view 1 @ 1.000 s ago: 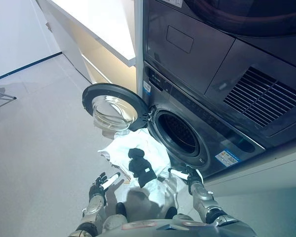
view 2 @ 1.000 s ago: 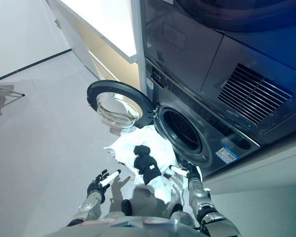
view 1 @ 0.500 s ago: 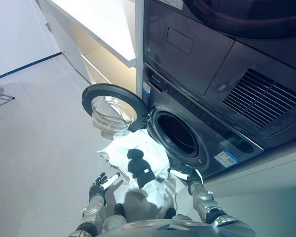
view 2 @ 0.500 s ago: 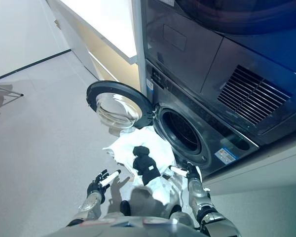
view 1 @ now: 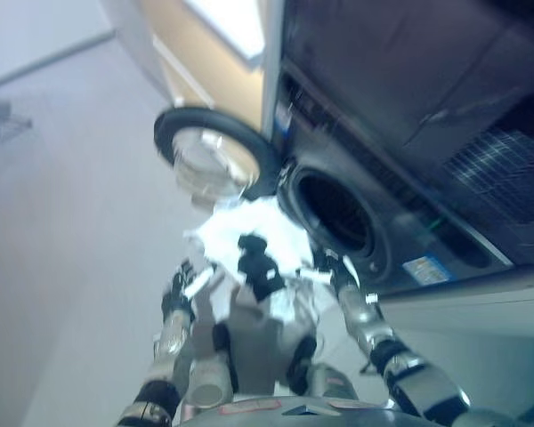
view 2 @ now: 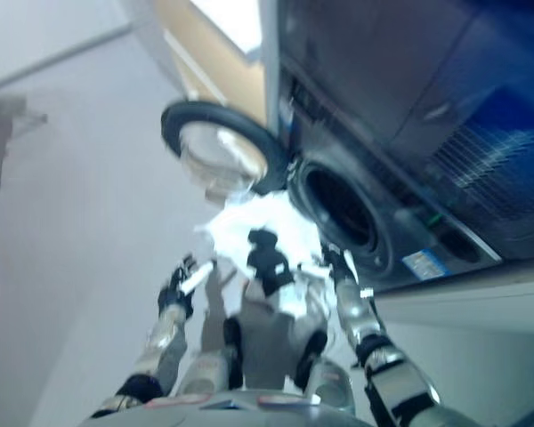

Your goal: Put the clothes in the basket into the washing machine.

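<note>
A heap of white clothes (view 1: pixel 236 233) with a black garment (view 1: pixel 259 266) on top lies low in front of the washing machine (view 1: pixel 383 222). The basket under it does not show. The machine's round door (view 1: pixel 212 160) is swung open to the left and the dark drum opening (view 1: pixel 338 213) is bare. My left hand (view 1: pixel 180 289) is just left of the heap, fingers straight, holding nothing. My right hand (view 1: pixel 331 269) is at the heap's right edge below the drum opening, fingers spread, holding nothing. Both also show in the right eye view, left hand (view 2: pixel 182 285) and right hand (view 2: pixel 335 265).
A second appliance with a vent grille (view 1: pixel 507 169) is stacked above the washing machine. A pale cabinet with a white top (view 1: pixel 205 44) stands behind the open door. Grey floor (view 1: pixel 62 222) stretches to the left.
The whole picture has shifted and blurred, so the camera has moved. Both hands keep about the same places beside the clothes, and the clothes lie as before.
</note>
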Robot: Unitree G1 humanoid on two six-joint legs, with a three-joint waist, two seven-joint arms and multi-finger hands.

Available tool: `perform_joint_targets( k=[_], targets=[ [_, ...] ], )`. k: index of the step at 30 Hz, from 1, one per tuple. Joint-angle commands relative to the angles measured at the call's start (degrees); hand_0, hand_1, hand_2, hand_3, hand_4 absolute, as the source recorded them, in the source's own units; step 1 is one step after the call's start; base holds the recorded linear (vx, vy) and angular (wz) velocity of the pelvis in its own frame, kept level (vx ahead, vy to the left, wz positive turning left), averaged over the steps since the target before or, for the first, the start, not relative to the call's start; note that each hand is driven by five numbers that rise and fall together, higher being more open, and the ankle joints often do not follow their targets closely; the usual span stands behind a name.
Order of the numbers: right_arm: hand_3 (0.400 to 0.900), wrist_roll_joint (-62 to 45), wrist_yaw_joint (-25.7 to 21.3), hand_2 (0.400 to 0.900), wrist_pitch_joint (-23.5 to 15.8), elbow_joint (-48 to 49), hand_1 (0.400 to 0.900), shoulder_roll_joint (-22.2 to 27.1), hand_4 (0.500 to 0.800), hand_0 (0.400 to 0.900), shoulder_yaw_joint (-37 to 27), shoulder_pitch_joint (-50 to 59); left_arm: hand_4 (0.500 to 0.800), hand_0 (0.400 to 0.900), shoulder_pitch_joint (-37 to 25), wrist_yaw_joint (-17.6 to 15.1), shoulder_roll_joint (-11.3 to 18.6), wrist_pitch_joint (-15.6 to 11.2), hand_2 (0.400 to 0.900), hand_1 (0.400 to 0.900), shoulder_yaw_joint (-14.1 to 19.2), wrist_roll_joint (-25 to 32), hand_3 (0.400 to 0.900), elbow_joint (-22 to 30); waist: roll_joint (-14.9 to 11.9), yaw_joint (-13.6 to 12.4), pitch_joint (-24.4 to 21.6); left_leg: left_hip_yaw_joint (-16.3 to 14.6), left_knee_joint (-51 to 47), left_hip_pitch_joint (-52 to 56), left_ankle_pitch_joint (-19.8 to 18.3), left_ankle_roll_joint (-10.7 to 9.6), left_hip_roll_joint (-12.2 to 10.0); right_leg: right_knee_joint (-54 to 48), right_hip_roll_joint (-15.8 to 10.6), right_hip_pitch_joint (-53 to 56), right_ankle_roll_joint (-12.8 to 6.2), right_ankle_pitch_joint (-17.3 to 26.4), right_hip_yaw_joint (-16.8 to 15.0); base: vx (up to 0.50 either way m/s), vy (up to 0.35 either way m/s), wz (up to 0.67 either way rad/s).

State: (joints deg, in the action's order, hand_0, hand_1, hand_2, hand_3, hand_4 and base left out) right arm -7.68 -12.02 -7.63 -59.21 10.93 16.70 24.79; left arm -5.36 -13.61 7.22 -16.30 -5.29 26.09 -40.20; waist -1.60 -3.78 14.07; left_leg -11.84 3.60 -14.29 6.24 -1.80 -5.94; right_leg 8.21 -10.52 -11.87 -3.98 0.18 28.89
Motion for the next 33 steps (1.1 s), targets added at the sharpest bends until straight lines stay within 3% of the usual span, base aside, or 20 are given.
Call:
perform_joint_targets(
  k=[1,2,6,7,8,17,24,33],
  targets=[
    [0.900,3.42,-3.27,0.900,-3.23,4.25,0.900,-0.03,0.800,0.900,1.72,10.08,0.800,0.900,-2.73,-3.79,5.84,-5.92,0.900,0.900,-1.65,-2.24,0.900,14.78,-2.38,-2.70,5.95,2.06,4.80,-4.53,-3.51,-2.06,-0.75,4.49,-4.90,-8.01,-6.89,2.77,-1.00,-0.23,-0.053,0.33],
    [0.900,4.26,-3.61,0.900,-3.48,3.56,0.900,1.38,0.800,0.900,1.91,13.41,0.800,0.900,-3.56,-4.96,6.78,-6.37,0.900,0.900,-2.23,-4.27,0.900,18.36,-2.44,-3.24,6.89,2.61,7.49,-8.91,-4.15,-2.07,-1.06,7.17,-5.64,-12.05,-6.82,1.96,-1.07,-0.21,-0.045,0.31],
    [0.900,6.20,-5.44,0.900,-3.21,1.09,0.900,4.31,0.800,0.900,2.20,21.79,0.800,0.900,-6.66,-7.78,7.65,-7.13,0.900,0.900,-2.66,-7.42,0.900,23.65,-2.60,-5.03,8.68,3.87,13.16,-18.55,-5.13,-1.96,-1.61,11.72,-7.60,-19.94,-6.60,1.13,-0.47,-0.20,-0.071,0.29],
    [0.900,6.25,-6.81,0.900,-3.05,-0.66,0.900,6.57,0.800,0.900,1.76,26.65,0.800,0.900,-8.99,-9.64,8.29,-7.30,0.900,0.900,-2.72,-9.63,0.900,27.36,-2.46,-6.21,10.41,4.76,16.74,-24.23,-5.79,-1.85,-1.92,14.58,-8.84,-24.62,-6.39,0.70,0.16,-0.11,-0.098,0.26],
    [0.900,6.54,-7.16,0.900,-3.03,-2.10,0.900,7.57,0.800,0.900,1.93,28.93,0.800,0.900,-10.37,-10.38,8.60,-7.46,0.900,0.900,-3.32,-10.88,0.900,28.41,-2.21,-6.72,10.40,5.81,18.64,-26.60,-7.88,-2.42,-2.13,16.79,-9.16,-26.82,-7.32,-1.17,-0.11,-0.19,-0.114,0.34],
    [0.900,11.74,-15.78,0.900,-2.32,-7.42,0.900,14.83,0.800,0.900,5.81,45.18,0.800,0.900,-20.79,-17.14,10.38,-9.58,0.900,0.900,-5.75,-15.06,0.900,37.91,-1.20,-8.26,12.68,9.31,29.69,-48.60,-10.31,-1.33,-0.48,29.13,-12.11,-48.17,-6.55,-4.46,-0.06,-0.11,-0.023,0.16],
    [0.900,11.87,-17.29,0.900,-1.88,-12.47,0.900,16.77,0.800,0.900,9.03,50.47,0.800,0.900,-23.39,-19.44,10.63,-10.47,0.900,0.900,-8.58,-13.95,0.900,41.68,0.78,-9.57,12.48,10.62,37.34,-59.04,-12.15,-0.44,1.19,38.46,-14.94,-60.04,-5.04,-7.97,-2.29,-0.03,0.007,0.10],
    [0.900,13.23,-12.98,0.900,-1.84,-11.88,0.900,11.53,0.800,0.900,11.23,46.67,0.800,0.900,-21.56,-19.56,10.50,-10.62,0.900,0.900,-8.20,-10.81,0.900,41.32,1.47,-9.26,10.27,10.77,43.51,-66.06,-13.02,0.39,2.70,45.27,-17.00,-68.55,-3.31,-9.70,-5.61,0.00,0.004,0.03]
  ],
)
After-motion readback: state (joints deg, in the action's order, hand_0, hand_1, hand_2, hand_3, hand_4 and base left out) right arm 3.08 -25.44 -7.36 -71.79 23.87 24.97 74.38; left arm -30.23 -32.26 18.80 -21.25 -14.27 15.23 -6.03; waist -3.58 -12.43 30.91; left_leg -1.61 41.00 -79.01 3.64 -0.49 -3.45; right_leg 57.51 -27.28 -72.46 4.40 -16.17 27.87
